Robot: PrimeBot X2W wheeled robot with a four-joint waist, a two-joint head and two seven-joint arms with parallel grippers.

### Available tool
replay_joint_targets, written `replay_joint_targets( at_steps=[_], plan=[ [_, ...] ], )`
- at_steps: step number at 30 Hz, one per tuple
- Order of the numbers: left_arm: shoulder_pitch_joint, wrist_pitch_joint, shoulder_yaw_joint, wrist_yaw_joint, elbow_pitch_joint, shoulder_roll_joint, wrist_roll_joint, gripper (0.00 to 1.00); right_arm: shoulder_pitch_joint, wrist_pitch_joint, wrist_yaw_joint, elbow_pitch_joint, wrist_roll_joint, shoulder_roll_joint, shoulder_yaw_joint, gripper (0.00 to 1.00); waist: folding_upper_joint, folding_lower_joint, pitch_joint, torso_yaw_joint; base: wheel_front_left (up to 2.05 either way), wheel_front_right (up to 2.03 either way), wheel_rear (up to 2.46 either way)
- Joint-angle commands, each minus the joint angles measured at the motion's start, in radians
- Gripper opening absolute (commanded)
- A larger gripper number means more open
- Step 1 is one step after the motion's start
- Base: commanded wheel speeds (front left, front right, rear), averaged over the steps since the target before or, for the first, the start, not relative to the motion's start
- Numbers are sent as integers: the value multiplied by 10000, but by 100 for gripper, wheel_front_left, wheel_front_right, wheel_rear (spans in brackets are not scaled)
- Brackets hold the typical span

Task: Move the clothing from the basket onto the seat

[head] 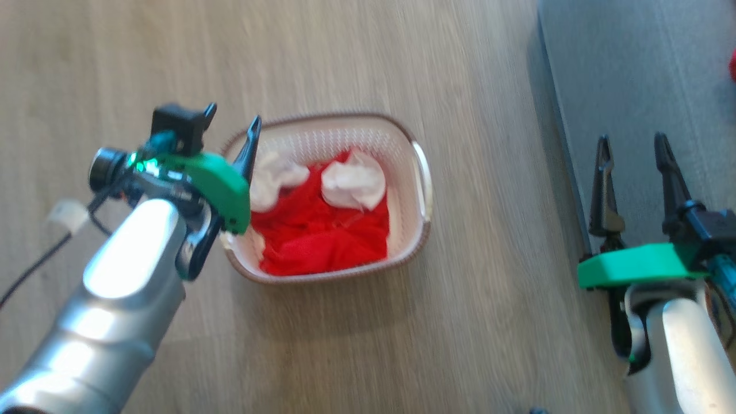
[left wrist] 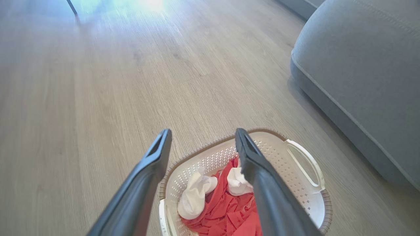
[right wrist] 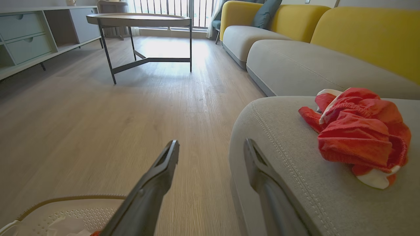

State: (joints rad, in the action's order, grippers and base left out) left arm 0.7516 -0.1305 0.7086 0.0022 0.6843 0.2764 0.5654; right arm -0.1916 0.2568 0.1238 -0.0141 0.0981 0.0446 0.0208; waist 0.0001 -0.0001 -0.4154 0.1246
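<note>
1. One heap of red-and-white clothing (head: pixel 322 230) lies crumpled inside the basket (head: pixel 424 172), covering its bottom.
2. Left pincer (head: pixel 233 115) hovers over the basket's left rim with its fingers spread wide, gripping nothing. One finger is above the rim.
3. Basket stands on the wooden floor (head: pixel 402 57), with the grey seat (head: pixel 632 69) near its right side but not touching.
4. Right pincer (head: pixel 631 138), right of the basket, hangs over the seat's edge, spread and empty.
5. Another red garment (right wrist: pixel 357 137) lies bunched on the seat, beyond the right pincer from the basket.
</note>
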Motion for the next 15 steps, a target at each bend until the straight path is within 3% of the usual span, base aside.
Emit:
replay_joint_targets(
  at_steps=[1,15],
  plan=[
    [-313,-423,-517,204,-414,472,148,100,301,49,69,230,-159,56,-76,100,-1,1,1385,-834,0,0,0],
    [-3110,-1130,-1412,1222,-2357,1567,714,100,1382,49,69,-4,-533,56,83,100,-1,1,2996,-1779,0,0,0]
  ],
)
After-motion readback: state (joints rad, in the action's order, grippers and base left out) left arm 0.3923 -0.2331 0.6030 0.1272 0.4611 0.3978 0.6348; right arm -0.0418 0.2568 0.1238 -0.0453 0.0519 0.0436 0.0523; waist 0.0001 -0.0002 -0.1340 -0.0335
